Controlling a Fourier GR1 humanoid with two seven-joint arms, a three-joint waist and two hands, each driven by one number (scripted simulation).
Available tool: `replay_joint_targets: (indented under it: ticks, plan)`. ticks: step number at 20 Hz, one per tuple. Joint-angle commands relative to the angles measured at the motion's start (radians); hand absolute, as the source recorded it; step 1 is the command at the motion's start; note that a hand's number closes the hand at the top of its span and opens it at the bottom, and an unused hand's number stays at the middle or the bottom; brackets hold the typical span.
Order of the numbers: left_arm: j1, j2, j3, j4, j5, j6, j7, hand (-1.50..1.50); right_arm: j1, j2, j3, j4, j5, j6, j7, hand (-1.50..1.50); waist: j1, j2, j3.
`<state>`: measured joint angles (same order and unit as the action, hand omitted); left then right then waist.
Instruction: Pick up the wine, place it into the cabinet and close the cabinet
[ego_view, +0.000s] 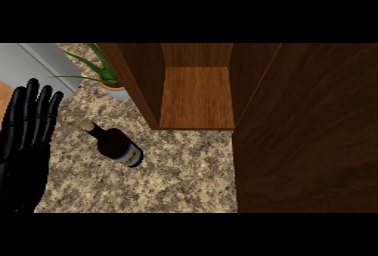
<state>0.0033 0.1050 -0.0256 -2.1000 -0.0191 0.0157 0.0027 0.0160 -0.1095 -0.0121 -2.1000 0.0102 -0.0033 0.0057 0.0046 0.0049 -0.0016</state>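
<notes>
A dark wine bottle (117, 144) with a pale cork top and a blue-grey label stands on the speckled stone counter (177, 175), left of centre. Behind it the wooden cabinet (198, 97) stands with its inside shelf showing. Its dark door (306, 130) is swung wide and fills the right side of the view. My left hand (26, 130) rests at the left edge with its fingers straight and pointing up, a short gap left of the bottle. My right hand does not show.
A potted green plant (107, 77) sits at the back left, beside the cabinet's left wall. A grey surface (33, 62) lies beyond the counter's far left corner.
</notes>
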Motion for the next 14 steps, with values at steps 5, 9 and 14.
replay_joint_targets:
  ticks: [5, 9, 14]
  plan:
    - [-0.025, -0.071, -0.191, -0.016, -0.124, 0.014, 0.037, -1.50, 0.182, 0.004, 0.028, -0.161, -0.098, 0.106, -0.030, -1.50, -0.019, -0.008, 0.002]
    - [0.053, -0.103, -0.332, -0.004, 0.114, 0.092, 0.131, -1.50, 0.182, -0.052, 0.119, -0.167, -0.214, 0.219, 0.117, -1.50, -0.026, -0.009, 0.001]
    - [0.024, -0.104, -0.461, -0.168, 0.045, 0.222, 0.281, -1.50, 0.171, -0.070, 0.125, -0.304, -0.247, 0.188, 0.272, -1.50, -0.009, -0.009, 0.002]
